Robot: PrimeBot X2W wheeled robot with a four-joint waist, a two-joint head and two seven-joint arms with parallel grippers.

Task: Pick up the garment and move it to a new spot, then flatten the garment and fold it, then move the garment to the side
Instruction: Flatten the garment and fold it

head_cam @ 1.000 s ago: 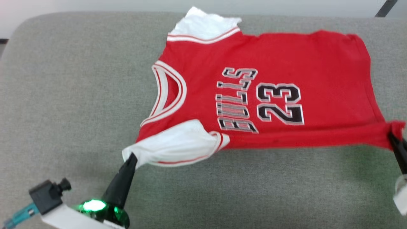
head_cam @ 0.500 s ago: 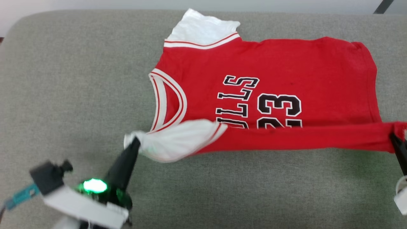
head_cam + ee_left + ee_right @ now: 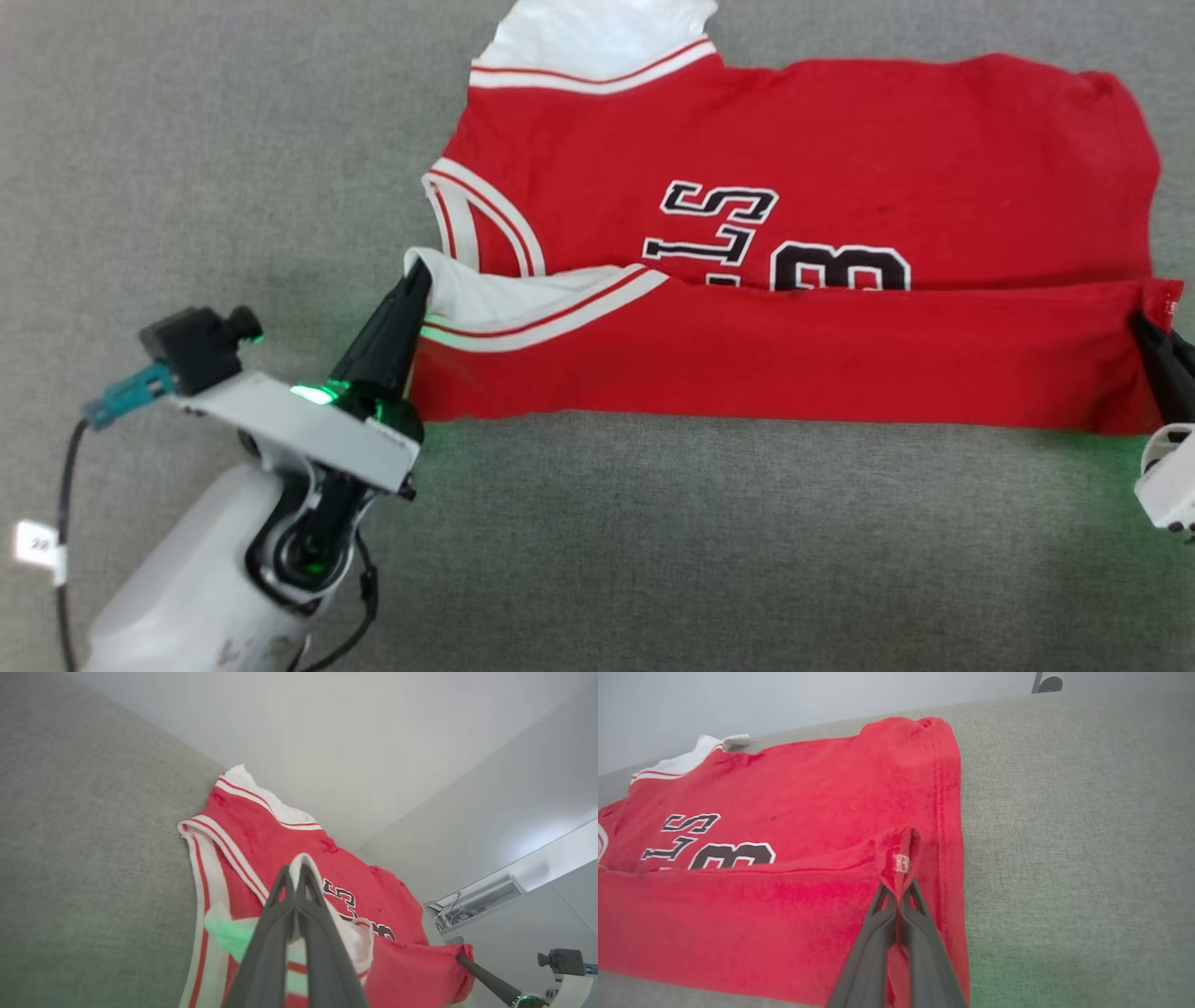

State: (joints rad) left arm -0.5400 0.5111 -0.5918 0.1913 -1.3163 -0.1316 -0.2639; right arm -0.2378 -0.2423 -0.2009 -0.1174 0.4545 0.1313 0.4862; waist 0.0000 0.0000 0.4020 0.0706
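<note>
The garment [image 3: 840, 159], a red jersey with white sleeves and black numerals, lies across the grey cushion with its near edge lifted and folded over the lettering. My left gripper [image 3: 417, 276] is shut on the near white sleeve [image 3: 303, 863] at the collar end. My right gripper [image 3: 1141, 327] is shut on the near hem corner [image 3: 899, 861] at the right. The red fold [image 3: 775, 355] stretches between the two grippers and hides the lower half of the numerals [image 3: 840, 266]. The far sleeve [image 3: 597, 37] lies flat at the top.
The grey fabric cushion [image 3: 187, 168] extends to the left of and in front of the garment. A pale wall [image 3: 738, 704] rises behind the cushion's far edge. My left forearm [image 3: 205, 579] and its cable sit at the lower left.
Both grippers have carried the garment's near edge away from me, over the chest, so the fold now covers more of the lettering. The head camera has tilted closer and lower.
</note>
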